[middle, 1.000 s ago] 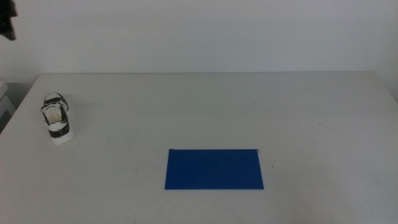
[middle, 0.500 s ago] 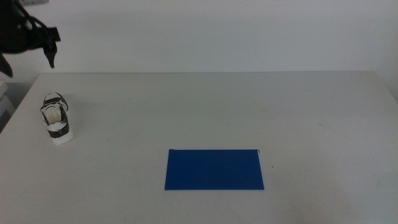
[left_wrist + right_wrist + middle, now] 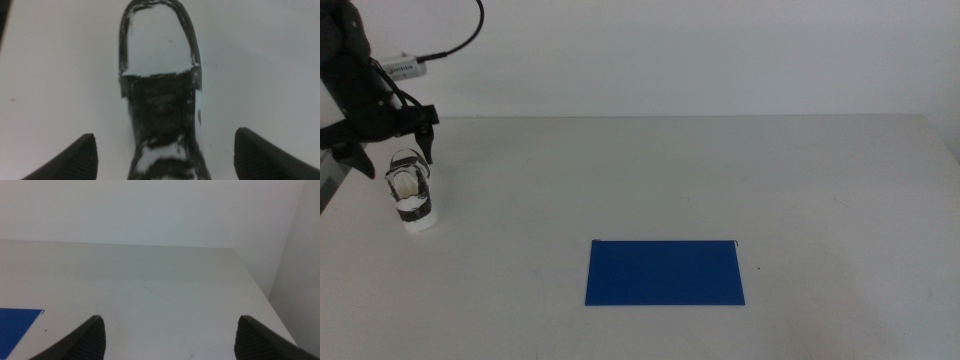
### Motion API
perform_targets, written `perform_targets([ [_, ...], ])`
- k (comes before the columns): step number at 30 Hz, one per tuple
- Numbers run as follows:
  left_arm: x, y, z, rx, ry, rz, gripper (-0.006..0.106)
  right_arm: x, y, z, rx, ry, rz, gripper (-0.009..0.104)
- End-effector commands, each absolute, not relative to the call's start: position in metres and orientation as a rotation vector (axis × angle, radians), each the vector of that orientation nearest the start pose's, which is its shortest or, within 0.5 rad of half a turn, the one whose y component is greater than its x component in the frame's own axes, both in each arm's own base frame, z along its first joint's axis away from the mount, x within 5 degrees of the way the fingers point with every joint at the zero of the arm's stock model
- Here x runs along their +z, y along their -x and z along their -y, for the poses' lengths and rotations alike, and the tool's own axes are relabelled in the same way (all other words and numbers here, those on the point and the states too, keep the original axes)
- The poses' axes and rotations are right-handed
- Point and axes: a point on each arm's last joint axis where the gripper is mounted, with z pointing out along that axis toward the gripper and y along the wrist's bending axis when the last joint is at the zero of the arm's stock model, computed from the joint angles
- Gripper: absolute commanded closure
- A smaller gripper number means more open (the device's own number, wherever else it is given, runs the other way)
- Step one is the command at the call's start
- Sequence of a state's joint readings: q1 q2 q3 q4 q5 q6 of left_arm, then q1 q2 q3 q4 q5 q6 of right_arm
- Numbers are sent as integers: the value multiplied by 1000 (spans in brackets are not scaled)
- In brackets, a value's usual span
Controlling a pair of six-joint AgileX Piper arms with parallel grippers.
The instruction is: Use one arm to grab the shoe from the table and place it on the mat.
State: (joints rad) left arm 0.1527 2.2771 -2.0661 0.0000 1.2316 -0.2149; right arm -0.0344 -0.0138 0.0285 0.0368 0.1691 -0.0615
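- At the far left of the middle view, the left arm (image 3: pixel 345 75) reached in from the picture's left side, a dark link with a black cable looping up and away from it.
- The left gripper (image 3: pixel 392 152) hung just above the back of the shoe (image 3: pixel 410 192); its jaws stood spread wide, one on either side of the shoe, grasping nothing.
- In the left wrist view the same two dark jaws rose wide apart, with the shoe (image 3: pixel 160 95) lying between them on the pale surface and neither jaw touching it.
- The shoe stood upright on its white sole near the left edge of the counter (image 3: pixel 650 170), its cream-lined opening showing in the middle view and its black patterned panels and white toe in the left wrist view.
- The shoe was well apart from the mat (image 3: pixel 665 272), off to the mat's left and farther back on the counter.
- The mat lay flat near the middle of the counter toward the front edge, a dark blue rectangle with nothing on it.
- The right wrist view showed the right gripper (image 3: pixel 170 335) with its jaws spread wide and gripping nothing, above the counter's right part; a corner of the mat (image 3: pixel 17 330) showed at the edge of that view.
- The right arm itself did not appear in the middle view.
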Motion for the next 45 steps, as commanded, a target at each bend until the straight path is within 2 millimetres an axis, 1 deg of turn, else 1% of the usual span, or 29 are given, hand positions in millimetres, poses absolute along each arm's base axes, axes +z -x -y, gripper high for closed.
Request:
perform_targets([
  [1,248,-478,-72,-26,496,-2773,7,201,-55,2,-65,7,-1558,29],
  [8,231,-483,-72,-29,521,-2801,8,201,-55,2,-65,7,-1558,29],
  [11,223,-484,-72,-33,559,-2813,13,201,-55,2,-65,7,-1558,29],
  [12,221,-484,-72,-35,577,-2816,16,201,-55,2,-65,7,-1558,29],
  [15,213,-485,-72,-39,585,-2836,31,201,-55,2,-65,7,-1558,29],
  [18,213,-485,-72,-38,557,-2849,51,201,-55,2,-65,7,-1558,29],
  [21,220,-483,-71,-39,552,-2842,74,201,-55,2,-65,7,-1558,29],
  [24,235,-478,-70,-37,522,-2830,98,201,-55,2,-65,7,-1558,29],
  [25,240,-476,-70,-35,521,-2831,102,201,-55,2,-65,7,-1558,29],
  [27,251,-471,-69,-34,533,-2830,102,201,-55,2,-65,7,-1558,29],
  [30,267,-461,-63,-27,536,-2840,102,201,-55,2,-65,7,-1558,29],
  [32,273,-454,-55,-6,518,-2845,102,201,-55,2,-65,7,-1558,29],
  [35,281,-437,-41,22,508,-2858,102,201,-55,2,-65,7,-1558,29],
  [41,285,-393,-11,-1,504,-2865,102,201,-55,2,-65,7,-1558,29],
  [45,295,-359,14,-35,540,-2827,102,201,-55,2,-65,7,-1558,29],
])
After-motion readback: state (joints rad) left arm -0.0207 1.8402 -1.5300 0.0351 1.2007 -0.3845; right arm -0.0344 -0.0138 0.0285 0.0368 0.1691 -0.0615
